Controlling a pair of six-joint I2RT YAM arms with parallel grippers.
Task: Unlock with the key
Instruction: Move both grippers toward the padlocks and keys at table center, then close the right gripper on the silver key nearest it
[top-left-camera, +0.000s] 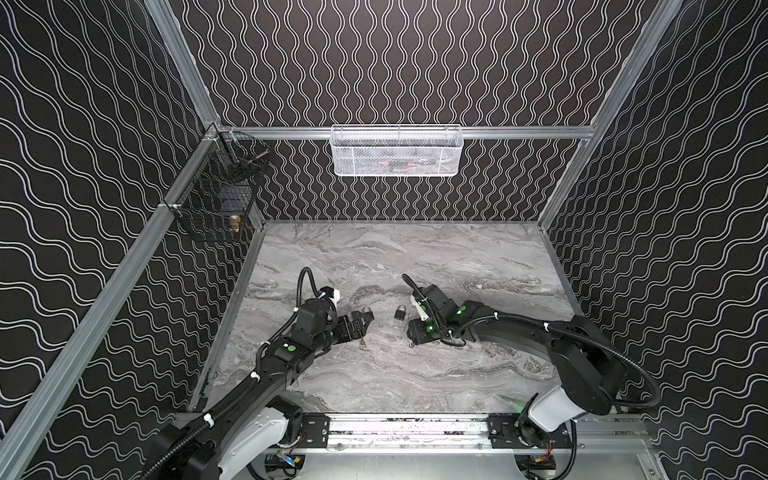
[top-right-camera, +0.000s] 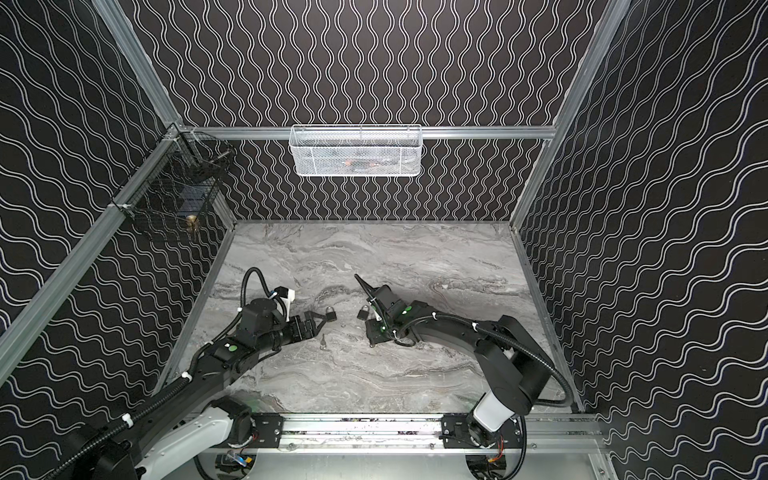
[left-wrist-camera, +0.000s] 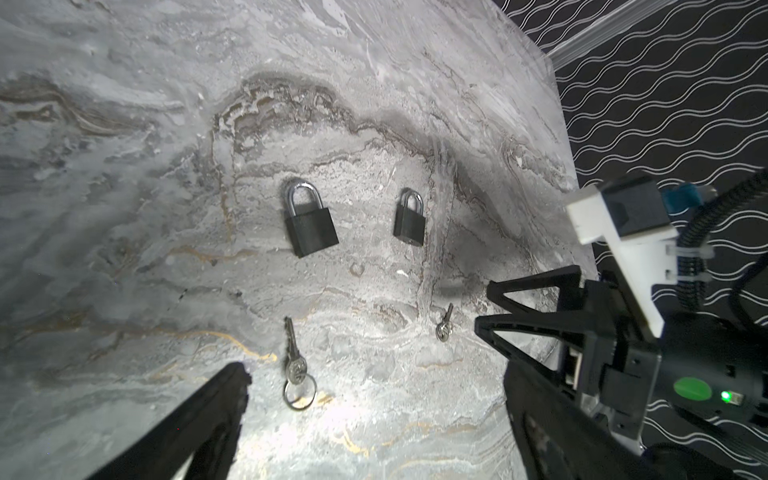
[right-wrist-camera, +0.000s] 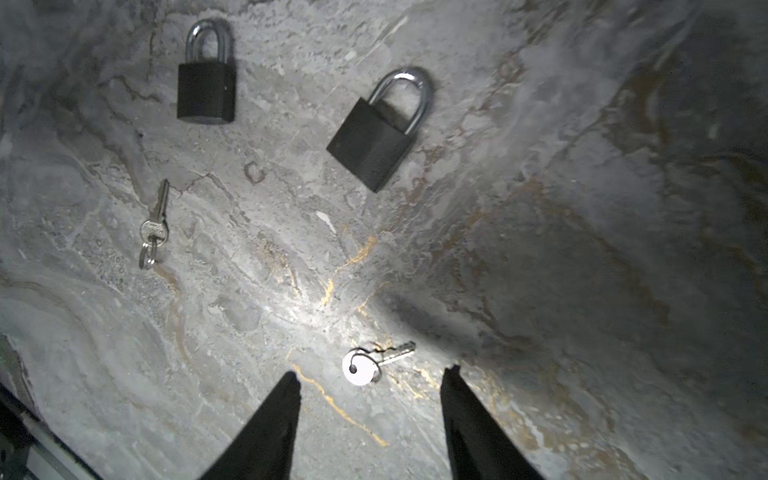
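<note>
Since the padlock (top-left-camera: 400, 312) lies shut on the worktop (top-left-camera: 415, 257), unlocking has not begun: the right claw (right-wrist-camera: 371, 374), jaws apart, straddles the key (right-wrist-camera: 360, 369) at the padlock's five o'clock without gripping it. Grasping, inserting, turning remain. The left claw (left-wrist-camera: 376, 370) gapes wide, empty.

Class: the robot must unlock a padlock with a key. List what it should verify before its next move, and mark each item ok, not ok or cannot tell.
1. Right key lined up with the gap between the right gripper jaws: ok.
2. Right key gripped: not ok; the jaws stand apart and are not touching it.
3. Right key lying flat on the table with nothing on it: ok.
4. Left gripper open near the left padlock: ok.
5. Which lock this key fits, the left padlock or the right padlock: cannot tell.
6. Left key untouched on the table: ok.
</note>
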